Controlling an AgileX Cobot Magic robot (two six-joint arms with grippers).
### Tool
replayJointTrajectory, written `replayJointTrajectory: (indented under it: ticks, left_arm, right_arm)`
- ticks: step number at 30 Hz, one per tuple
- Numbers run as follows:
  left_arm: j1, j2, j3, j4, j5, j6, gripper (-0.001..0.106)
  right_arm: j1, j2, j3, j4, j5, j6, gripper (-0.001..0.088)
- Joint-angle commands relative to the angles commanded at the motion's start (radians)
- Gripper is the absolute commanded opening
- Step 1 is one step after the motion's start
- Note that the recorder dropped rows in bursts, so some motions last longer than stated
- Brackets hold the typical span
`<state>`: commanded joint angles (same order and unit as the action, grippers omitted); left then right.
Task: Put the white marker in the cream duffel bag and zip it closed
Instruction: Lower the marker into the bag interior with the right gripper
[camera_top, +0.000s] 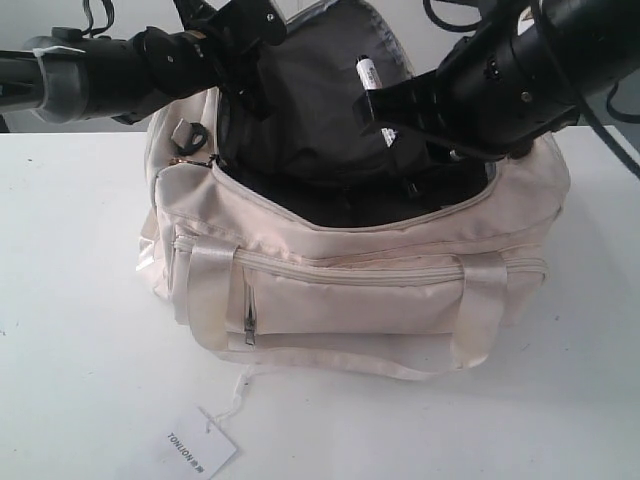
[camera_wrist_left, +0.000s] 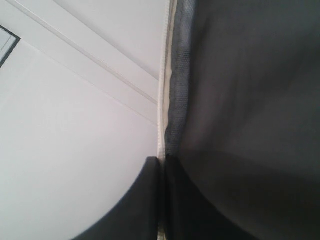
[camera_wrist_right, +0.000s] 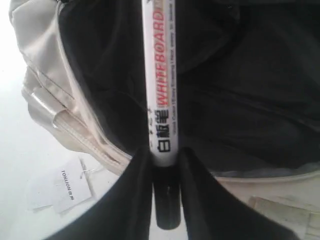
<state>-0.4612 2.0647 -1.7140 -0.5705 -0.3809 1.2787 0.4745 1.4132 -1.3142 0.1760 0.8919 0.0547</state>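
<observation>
The cream duffel bag stands on the white table with its top unzipped and its dark lining showing. My left gripper is shut on the edge of the bag's raised top flap and holds it up at the back; its jaws pinch the cream zipper edge and grey lining. My right gripper is shut on the white marker near its dark cap end. The marker hangs over the bag's open mouth, apart from the lining, between the closed fingers of that gripper.
A white paper tag on a string lies on the table in front of the bag, and the right wrist view shows the tag too. Two satin handles hang down the bag's front. Bare white table surrounds the bag.
</observation>
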Motion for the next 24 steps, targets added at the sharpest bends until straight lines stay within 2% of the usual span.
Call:
replayJointTrajectory:
  ticks: [3,8,16,22,24]
  left_arm:
    - [0.000,0.000,0.000,0.000,0.000,0.000,0.000]
    - [0.000,0.000,0.000,0.000,0.000,0.000,0.000]
    - [0.000,0.000,0.000,0.000,0.000,0.000,0.000]
    - [0.000,0.000,0.000,0.000,0.000,0.000,0.000]
    - [0.000,0.000,0.000,0.000,0.000,0.000,0.000]
  right_arm:
    - [0.000,0.020,-0.014,-0.021,-0.036,0.000,0.0000]
    - [0.000,0.025,-0.011,-0.128,-0.115,0.000,0.0000]
    - [0.000,0.055,-0.011,-0.286,-0.102,0.002,0.0000]
    - [0.000,0.077,-0.011,-0.292,-0.113,0.000,0.0000]
    - [0.000,0.092,-0.011,-0.330,-0.115,0.000,0.0000]
